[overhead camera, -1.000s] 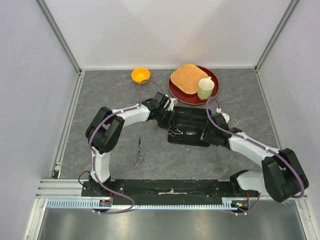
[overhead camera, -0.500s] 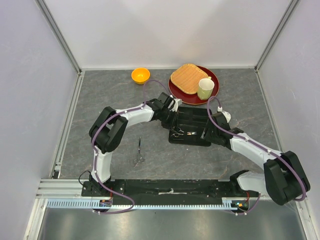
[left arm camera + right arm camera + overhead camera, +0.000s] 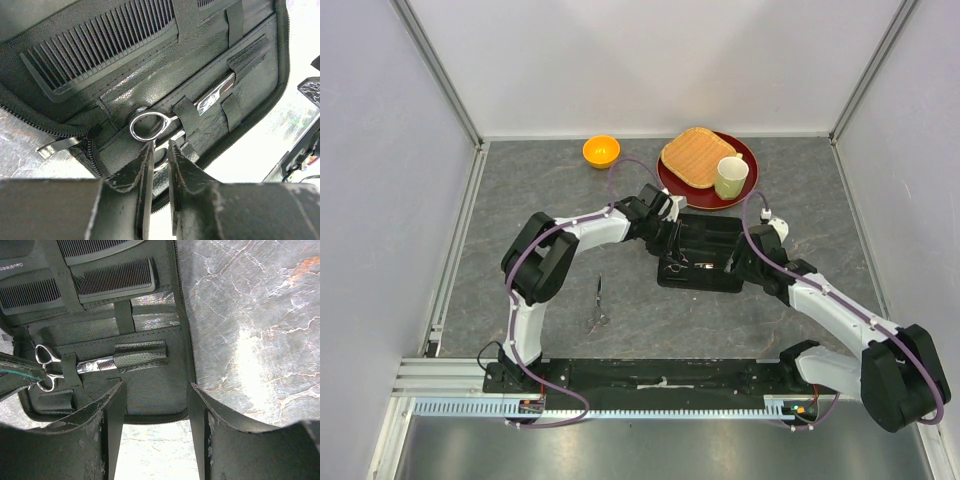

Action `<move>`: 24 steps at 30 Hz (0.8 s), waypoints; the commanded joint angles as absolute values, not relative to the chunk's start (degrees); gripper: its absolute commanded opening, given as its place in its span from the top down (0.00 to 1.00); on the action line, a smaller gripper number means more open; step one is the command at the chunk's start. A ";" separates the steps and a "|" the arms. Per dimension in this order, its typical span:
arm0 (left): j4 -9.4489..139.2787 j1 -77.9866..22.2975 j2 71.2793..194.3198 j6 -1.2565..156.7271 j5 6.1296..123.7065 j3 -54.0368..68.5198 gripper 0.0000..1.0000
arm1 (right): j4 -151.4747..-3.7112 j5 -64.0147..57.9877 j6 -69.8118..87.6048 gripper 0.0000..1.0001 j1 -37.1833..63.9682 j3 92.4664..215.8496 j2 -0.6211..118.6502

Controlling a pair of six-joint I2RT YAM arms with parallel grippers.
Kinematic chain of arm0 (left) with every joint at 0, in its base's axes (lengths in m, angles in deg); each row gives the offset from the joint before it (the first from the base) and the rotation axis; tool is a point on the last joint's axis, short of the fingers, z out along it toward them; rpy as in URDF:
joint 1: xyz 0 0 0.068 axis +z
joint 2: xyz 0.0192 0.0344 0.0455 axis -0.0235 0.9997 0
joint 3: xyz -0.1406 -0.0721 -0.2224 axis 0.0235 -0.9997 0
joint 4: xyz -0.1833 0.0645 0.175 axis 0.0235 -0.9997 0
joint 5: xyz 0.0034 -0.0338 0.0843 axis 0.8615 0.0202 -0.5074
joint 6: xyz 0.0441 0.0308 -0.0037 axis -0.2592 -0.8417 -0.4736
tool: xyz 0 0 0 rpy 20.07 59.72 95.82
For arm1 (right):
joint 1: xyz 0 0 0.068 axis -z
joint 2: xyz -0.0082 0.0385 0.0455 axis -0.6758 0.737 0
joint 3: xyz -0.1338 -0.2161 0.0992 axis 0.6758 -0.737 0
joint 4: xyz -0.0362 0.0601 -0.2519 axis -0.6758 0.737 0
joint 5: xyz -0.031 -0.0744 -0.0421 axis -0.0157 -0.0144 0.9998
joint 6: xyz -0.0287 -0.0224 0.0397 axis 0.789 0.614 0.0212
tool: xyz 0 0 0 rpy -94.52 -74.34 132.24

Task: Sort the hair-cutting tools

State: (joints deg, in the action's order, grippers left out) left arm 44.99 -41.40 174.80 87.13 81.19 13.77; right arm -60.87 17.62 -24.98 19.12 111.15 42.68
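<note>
On the grey table (image 3: 520, 200) lies the open black case (image 3: 712, 228), the right gripper (image 3: 155, 400) wide and empty above it, the left gripper (image 3: 159, 150) almost closed at the strapped scissors (image 3: 150, 125), grip unclear; the combs (image 3: 100, 45) are stored, the second scissors (image 3: 598, 305) lies loose, near left.

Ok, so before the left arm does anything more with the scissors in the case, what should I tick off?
1. Cased scissors under their strap, blade in its sleeve: ok.
2. Left gripper lined up on the finger rings: ok, its fingers flank the lower ring.
3. Firm grip on that ring: cannot tell.
4. Right gripper open and holding nothing above the case: ok.
5. Comb tucked in the case: ok.
6. Second scissors put away: not ok, lying on the table.
</note>
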 commanded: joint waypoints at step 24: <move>24.77 -41.16 151.97 98.12 40.23 -0.14 0.14 | -58.50 12.80 -25.16 0.37 19.32 114.03 37.17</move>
State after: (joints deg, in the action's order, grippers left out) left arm 35.39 -41.53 153.25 90.73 51.38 4.92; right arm -58.77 14.41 -25.17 19.12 112.48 37.55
